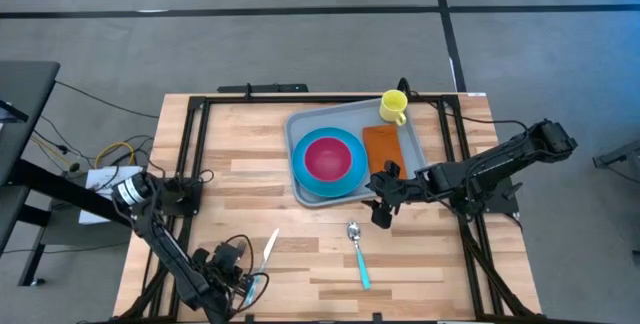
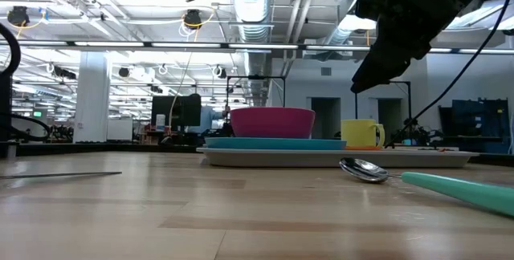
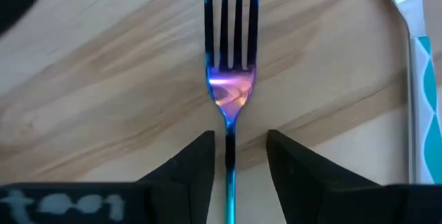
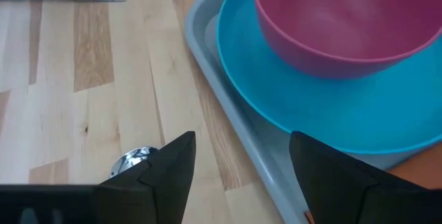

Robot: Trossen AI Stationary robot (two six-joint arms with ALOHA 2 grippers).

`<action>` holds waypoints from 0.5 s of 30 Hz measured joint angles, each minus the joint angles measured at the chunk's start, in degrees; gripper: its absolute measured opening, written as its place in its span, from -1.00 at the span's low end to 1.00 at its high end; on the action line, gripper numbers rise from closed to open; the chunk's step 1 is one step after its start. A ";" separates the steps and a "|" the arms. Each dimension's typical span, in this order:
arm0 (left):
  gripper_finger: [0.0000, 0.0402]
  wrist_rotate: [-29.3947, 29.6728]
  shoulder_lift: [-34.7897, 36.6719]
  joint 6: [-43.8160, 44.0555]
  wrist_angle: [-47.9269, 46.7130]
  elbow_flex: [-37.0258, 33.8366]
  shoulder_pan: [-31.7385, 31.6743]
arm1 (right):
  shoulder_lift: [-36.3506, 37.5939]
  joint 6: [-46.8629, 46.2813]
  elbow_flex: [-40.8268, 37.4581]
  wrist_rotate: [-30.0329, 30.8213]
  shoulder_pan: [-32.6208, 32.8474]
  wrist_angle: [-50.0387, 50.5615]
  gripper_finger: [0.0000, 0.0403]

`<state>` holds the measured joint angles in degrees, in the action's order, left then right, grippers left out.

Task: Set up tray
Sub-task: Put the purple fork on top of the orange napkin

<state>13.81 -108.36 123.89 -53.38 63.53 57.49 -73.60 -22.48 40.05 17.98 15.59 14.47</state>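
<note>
The pale grey-blue tray (image 1: pixel 415 144) lies at the table's far middle. It carries a bright blue plate (image 1: pixel 305 169) with a pink bowl (image 1: pixel 328 157), an orange-brown napkin (image 1: pixel 383 146) and a yellow mug (image 1: pixel 394 107). My right gripper (image 1: pixel 385 204) is open and hovers above the tray's near edge (image 4: pixel 235 134), touching nothing. My left gripper (image 3: pixel 240 165) is open near the table's near-left edge. Its fingers stand on either side of an iridescent fork's handle (image 3: pixel 229 162). The fork (image 3: pixel 230 79) lies flat on the wood.
A spoon (image 1: pixel 358 254) with a teal handle lies on the wood on the near side of the tray, its bowl (image 4: pixel 135 158) just below my right gripper. A knife (image 1: pixel 270 247) lies beside the fork (image 3: pixel 418 79). Black frame rails run along the table's left and right sides.
</note>
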 joint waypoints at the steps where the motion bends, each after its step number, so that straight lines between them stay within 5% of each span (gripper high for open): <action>1: -0.40 -0.28 -0.02 -0.40 -0.34 -0.19 0.00 | 0.00 0.00 0.00 0.04 0.00 -0.02 0.13; 8: -0.93 1.37 -0.37 -4.46 -1.35 0.77 -0.43 | 0.00 -0.01 0.02 0.06 0.00 -0.52 0.13; 15: -0.98 7.99 -0.63 -5.09 -15.01 9.33 -4.74 | 0.00 -1.98 0.02 0.07 0.00 -0.82 0.13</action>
<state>21.80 -108.99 118.80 -68.40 72.86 52.75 -73.60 -24.46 40.07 18.04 15.59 13.65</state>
